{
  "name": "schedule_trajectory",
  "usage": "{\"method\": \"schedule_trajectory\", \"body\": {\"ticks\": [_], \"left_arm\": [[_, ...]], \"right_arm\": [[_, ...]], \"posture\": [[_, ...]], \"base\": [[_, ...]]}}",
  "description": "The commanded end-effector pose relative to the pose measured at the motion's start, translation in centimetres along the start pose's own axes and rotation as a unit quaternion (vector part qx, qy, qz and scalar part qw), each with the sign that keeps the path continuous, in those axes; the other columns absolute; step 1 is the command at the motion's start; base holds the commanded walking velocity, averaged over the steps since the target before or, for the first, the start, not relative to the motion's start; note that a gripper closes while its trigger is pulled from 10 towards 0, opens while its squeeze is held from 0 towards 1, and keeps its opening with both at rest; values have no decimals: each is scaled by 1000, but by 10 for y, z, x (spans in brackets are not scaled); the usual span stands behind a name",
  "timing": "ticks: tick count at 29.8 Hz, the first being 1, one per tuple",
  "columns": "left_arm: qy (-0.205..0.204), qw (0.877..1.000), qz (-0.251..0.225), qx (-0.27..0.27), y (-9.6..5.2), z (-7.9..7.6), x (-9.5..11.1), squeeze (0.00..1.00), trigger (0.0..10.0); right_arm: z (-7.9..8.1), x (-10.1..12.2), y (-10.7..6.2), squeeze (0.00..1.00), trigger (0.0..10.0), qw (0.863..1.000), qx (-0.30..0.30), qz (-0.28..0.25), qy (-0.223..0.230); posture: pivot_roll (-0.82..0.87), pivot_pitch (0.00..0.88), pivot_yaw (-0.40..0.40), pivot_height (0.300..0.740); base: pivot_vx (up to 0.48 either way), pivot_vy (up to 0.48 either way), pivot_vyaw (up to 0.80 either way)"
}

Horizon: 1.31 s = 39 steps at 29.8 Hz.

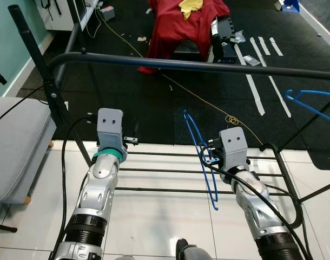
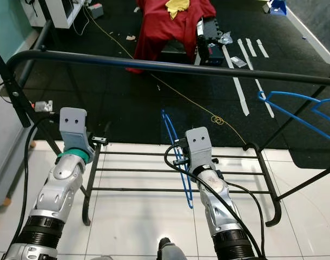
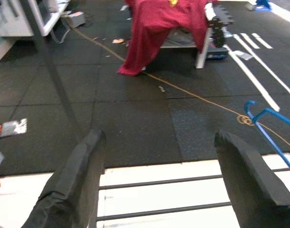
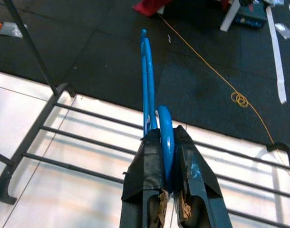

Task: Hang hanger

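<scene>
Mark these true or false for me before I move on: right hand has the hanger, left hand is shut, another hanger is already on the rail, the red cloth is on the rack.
1. The right hand is shut on a blue hanger. True.
2. The left hand is shut. False: its fingers stand wide apart with nothing between them.
3. A second blue hanger already hangs at the right end of the black rail. True.
4. The red cloth is draped over the rail. False: it lies over something on the dark floor beyond the rack.
</scene>
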<state>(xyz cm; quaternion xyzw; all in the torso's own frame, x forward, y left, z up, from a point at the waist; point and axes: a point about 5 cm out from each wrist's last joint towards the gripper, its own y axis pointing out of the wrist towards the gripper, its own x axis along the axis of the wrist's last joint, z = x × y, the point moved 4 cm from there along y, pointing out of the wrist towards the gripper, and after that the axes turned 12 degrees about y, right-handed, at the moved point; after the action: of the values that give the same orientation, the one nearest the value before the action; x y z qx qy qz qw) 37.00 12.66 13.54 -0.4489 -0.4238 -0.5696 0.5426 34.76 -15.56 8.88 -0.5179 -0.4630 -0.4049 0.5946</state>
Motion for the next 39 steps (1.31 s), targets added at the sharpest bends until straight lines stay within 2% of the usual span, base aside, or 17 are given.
{"method": "schedule_trajectory", "body": {"ticks": [1, 2, 4, 7, 9, 11, 13, 14, 15, 17, 18, 19, 20, 25, 30, 36, 39], "left_arm": [[2, 1000, 10, -3, -1, -3, -7, 0, 10000], [3, 1000, 12, -6, -1, -4, -8, 0, 10000], [5, 1000, 13, -9, -2, -5, -9, 0, 10000], [8, 1000, 13, -13, -2, -6, -9, 0, 10000], [11, 1000, 13, -20, -2, -7, -9, 0, 10000], [11, 1000, 13, -20, -2, -7, -9, 0, 10000], [12, 1000, 12, -22, -2, -7, -9, 0, 10000], [13, 1000, 10, -25, -1, -6, -8, 0, 10000], [13, 1000, 10, -25, -1, -6, -8, 0, 10000], [9, 999, 6, -32, 0, -7, -6, 0, 10000], [7, 999, 2, -39, 0, -8, -4, 0, 10000], [7, 999, 2, -39, 0, -8, -4, 0, 10000], [5, 999, -1, -43, 1, -10, -3, 0, 10000], [14, 998, -13, -61, 0, -15, 0, 0, 10000], [20, 998, -15, -63, -2, -11, -1, 0, 10000], [24, 998, -15, -64, -3, -10, -3, 0, 10000], [25, 997, -15, -65, -4, -11, -3, 0, 10000]], "right_arm": [[-5, -15, -3, 0, 10000, 999, -8, 40, 2], [-5, -26, -6, 0, 10000, 997, -4, 78, -7], [-3, -30, -9, 0, 10000, 995, 6, 99, -1], [0, -28, -13, 0, 10000, 995, 17, 100, -6], [-5, -6, -24, 0, 10000, 998, 2, 53, -45], [-5, -6, -24, 0, 10000, 998, 2, 53, -45], [-7, 5, -29, 0, 10000, 998, -15, 28, -59], [-10, 22, -33, 0, 10000, 996, -41, -7, -74], [-10, 22, -33, 0, 10000, 996, -41, -7, -74], [-14, 56, -40, 0, 10000, 988, -93, -78, -92], [-14, 74, -43, 0, 10000, 982, -117, -128, -76], [-14, 74, -43, 0, 10000, 982, -117, -128, -76], [-14, 85, -45, 0, 10000, 977, -130, -158, -62], [-8, 98, -50, 0, 10000, 970, -131, -200, -37], [-7, 110, -61, 0, 10000, 960, -145, -239, -19], [-3, 120, -63, 0, 10000, 955, -146, -258, -14], [4, 126, -65, 0, 10000, 950, -135, -281, -33]], "posture": [[-87, 95, 22, 740], [-92, 94, 28, 740], [-91, 95, 31, 740], [-92, 97, 34, 740], [-99, 100, 41, 740], [-99, 100, 41, 740], [-100, 98, 41, 740], [-100, 99, 42, 740], [-100, 99, 42, 740], [-105, 100, 50, 740], [-106, 100, 51, 740], [-106, 100, 51, 740], [-108, 97, 51, 740], [-105, 95, 47, 740], [-102, 95, 45, 740], [-107, 97, 49, 740], [-108, 98, 46, 740]], "base": [[0, 0, 0], [0, 0, 0], [0, 0, 0], [0, 0, 0], [0, 0, 0], [0, 0, 0], [0, 0, 0], [0, 0, 0], [0, 0, 0], [0, 0, 0], [0, 0, 0], [0, 0, 0], [0, 0, 0], [0, 0, 0], [0, 0, 0], [0, 0, 0], [0, 0, 0]]}}
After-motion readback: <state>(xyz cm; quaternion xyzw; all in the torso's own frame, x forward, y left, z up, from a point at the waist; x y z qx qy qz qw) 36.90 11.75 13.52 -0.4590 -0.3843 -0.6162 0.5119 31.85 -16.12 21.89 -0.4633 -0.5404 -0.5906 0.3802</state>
